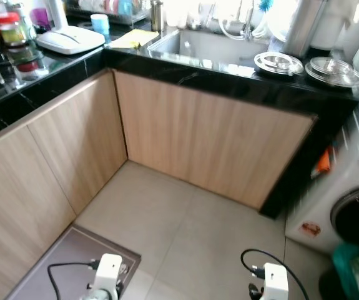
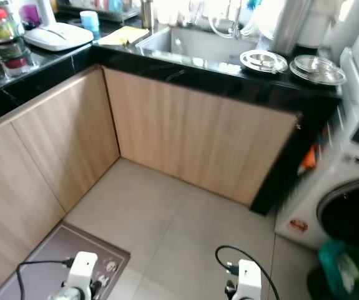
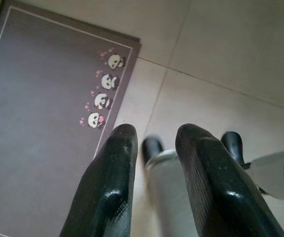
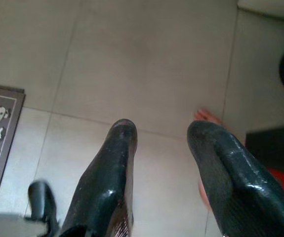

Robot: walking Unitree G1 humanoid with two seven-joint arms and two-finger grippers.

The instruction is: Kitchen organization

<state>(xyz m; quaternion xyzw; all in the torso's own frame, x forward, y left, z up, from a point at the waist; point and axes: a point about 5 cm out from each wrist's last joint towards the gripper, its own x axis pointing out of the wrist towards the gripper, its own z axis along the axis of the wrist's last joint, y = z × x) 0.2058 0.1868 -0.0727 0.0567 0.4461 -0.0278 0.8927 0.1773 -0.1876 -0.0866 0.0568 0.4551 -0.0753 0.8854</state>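
Note:
A black L-shaped kitchen counter (image 1: 229, 78) with wooden cabinet fronts stands ahead. A steel sink (image 1: 210, 45) is set into it. Two round steel lids (image 1: 278, 62) (image 1: 333, 70) lie at the counter's right end. On the left stretch sit a white flat appliance (image 1: 70, 39), a blue cup (image 1: 100, 23), a yellow cloth (image 1: 134, 39) and jars (image 1: 12, 31). Both arms hang low over the floor, far from the counter. My left gripper (image 3: 156, 136) is open with nothing in it, above the edge of a mat. My right gripper (image 4: 164, 128) is open over bare tile.
A grey panda-print mat (image 1: 73, 259) lies on the tiled floor at the lower left. A white washing machine (image 1: 348, 200) stands to the right of the counter, with a green bag (image 1: 354, 269) before it. What looks like a person's bare foot (image 4: 206, 117) is near my right gripper.

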